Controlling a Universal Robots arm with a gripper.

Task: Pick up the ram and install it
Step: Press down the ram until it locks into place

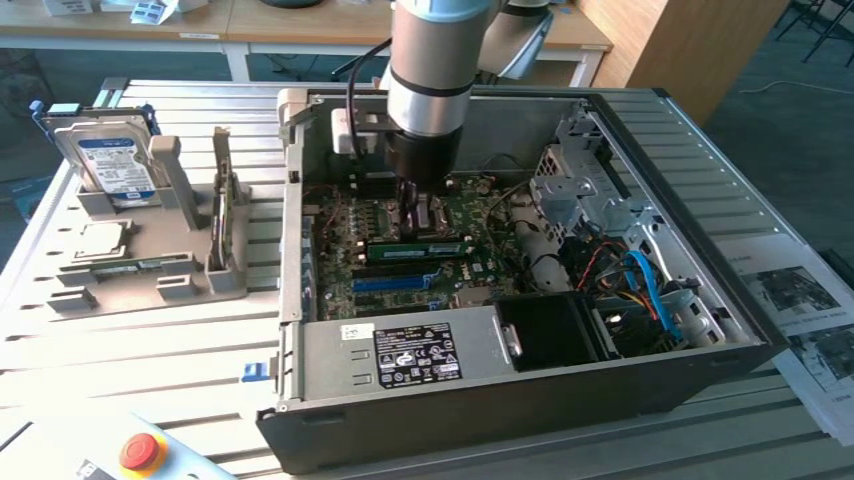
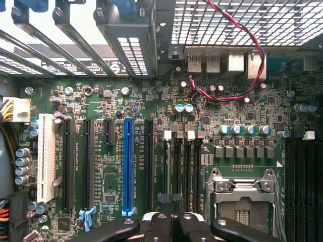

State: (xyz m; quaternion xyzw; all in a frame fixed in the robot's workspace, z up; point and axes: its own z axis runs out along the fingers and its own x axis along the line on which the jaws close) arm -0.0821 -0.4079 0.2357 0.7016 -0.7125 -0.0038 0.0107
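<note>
Grey arm (image 1: 430, 45), silver band, black wrist, black cable, black gripper (image 2: 171, 229)

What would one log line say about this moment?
gripper shut, low over motherboard | ram on motherboard beside gripper | seating unclear

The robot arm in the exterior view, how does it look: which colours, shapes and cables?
The robot arm is a thick grey metal cylinder with a narrow black ring around it, ending in a black cylindrical wrist section. A black cable runs down beside it to a small white box. The black gripper has rounded links with silver screws.
</note>
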